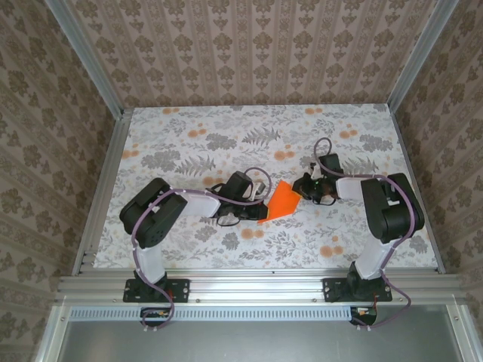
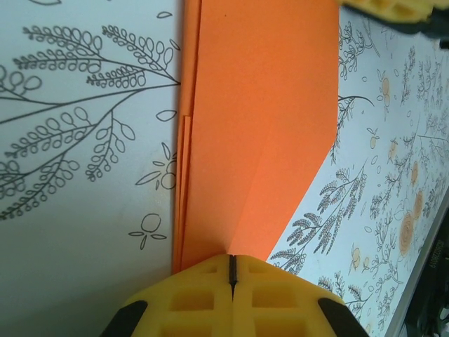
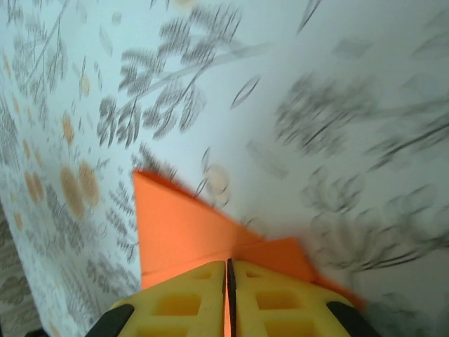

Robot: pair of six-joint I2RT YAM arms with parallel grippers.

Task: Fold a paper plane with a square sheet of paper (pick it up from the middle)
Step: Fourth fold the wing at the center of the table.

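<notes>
The orange sheet of paper (image 1: pixel 283 202) is folded into a layered, creased wedge and is held just above the middle of the flowered table. My left gripper (image 1: pixel 263 205) is shut on its left end. In the left wrist view the yellow jaws (image 2: pixel 232 261) meet on the paper's edge, and the folded layers (image 2: pixel 259 126) stretch away from them. My right gripper (image 1: pixel 300 188) is slightly open around the opposite, upper right end. In the right wrist view (image 3: pixel 229 270) orange shows in the slit between the jaws, and the paper (image 3: pixel 179 225) spreads out to the left. The right gripper's yellow fingers (image 2: pixel 393 8) peek in at the top of the left wrist view.
The flowered tablecloth (image 1: pixel 226 136) covers the table. Aluminium rails (image 1: pixel 249 283) run along the near edge and the sides. Patterned walls (image 1: pixel 249 53) close in the back and both sides. Both forearms lie low over the middle of the table.
</notes>
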